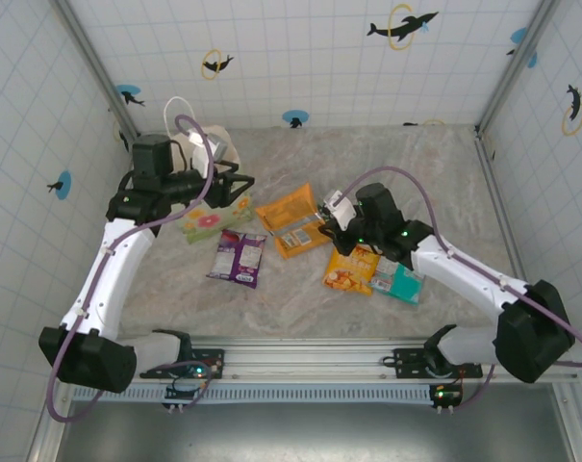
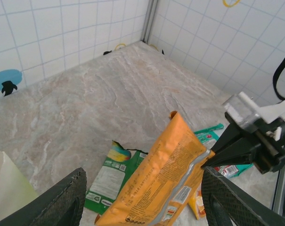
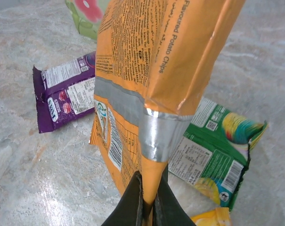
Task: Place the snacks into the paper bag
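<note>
Right gripper (image 1: 331, 216) pinches the orange chips packet (image 1: 292, 223) mid-table, and the left gripper (image 1: 240, 188) gapes wide over the paper bag (image 1: 206, 222), far left. Left wrist: the packet tilts up ahead of the spread fingers. Right wrist: jaws clamp its edge, with a purple packet (image 3: 64, 96) lying flat beyond.

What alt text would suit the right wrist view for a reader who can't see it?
The right hand pinches one edge of an orange potato-chip packet, which stands tall in the middle of the view. On the marbled table behind lie a purple packet at left and a green packet at right.
</note>
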`<state>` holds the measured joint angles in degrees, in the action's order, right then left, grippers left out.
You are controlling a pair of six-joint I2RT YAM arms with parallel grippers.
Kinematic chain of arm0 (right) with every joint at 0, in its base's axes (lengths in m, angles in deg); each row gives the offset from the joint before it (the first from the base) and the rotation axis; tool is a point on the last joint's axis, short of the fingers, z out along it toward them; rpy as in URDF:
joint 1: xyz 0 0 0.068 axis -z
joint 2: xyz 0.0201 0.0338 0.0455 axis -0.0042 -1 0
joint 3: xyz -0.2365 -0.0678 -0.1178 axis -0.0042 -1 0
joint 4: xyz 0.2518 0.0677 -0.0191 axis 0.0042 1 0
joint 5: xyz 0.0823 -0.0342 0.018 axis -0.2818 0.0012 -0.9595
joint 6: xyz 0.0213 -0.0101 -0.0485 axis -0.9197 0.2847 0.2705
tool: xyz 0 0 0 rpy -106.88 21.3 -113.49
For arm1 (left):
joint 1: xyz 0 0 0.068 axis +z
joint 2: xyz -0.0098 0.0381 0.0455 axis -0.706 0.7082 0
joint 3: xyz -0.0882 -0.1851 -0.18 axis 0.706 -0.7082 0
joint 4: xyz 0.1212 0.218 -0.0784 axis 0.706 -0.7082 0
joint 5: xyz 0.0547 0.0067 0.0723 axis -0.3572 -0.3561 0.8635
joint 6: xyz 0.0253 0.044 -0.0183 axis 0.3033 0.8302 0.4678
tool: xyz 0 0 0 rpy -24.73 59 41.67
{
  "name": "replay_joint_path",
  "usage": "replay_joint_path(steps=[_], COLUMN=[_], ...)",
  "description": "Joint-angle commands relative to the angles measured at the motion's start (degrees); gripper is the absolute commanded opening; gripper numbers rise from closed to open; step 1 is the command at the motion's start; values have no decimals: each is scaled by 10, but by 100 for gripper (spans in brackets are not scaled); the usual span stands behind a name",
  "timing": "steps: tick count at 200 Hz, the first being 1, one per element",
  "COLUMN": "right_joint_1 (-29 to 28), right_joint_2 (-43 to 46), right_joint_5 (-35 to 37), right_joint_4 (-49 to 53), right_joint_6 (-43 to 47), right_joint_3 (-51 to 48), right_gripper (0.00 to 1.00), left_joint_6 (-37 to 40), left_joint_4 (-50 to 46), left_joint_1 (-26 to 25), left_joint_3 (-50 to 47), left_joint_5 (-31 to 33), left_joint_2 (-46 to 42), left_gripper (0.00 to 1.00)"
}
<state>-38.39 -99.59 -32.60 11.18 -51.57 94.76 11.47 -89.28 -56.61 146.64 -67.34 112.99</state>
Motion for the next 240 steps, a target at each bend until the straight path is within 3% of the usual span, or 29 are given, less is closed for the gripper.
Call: replay_joint_path(steps=[1, 85, 131, 174, 240], right_joint_1=[0, 26, 25, 21, 16], right_joint_2=[35, 92, 97, 89, 63], right_joint_5=[6, -52, -127, -133, -124], right_joint_4=[-3, -15, -25, -37, -24], right_joint_6=[48, 117, 140, 141, 162], right_joint_3=[11, 11, 14, 22, 48], right_gripper=[0, 0, 0, 0, 0], left_joint_6=[29, 78, 130, 156, 134], left_joint_4=[-18, -61, -105, -128, -115], left_joint_1=[-9, -43, -76, -93, -97], left_joint_3=[7, 12, 33, 45, 41], left_joint_5=[10, 48, 63, 14, -72], left_joint_2=[6, 24, 45, 58, 61], left_gripper=[66, 67, 68, 67, 68])
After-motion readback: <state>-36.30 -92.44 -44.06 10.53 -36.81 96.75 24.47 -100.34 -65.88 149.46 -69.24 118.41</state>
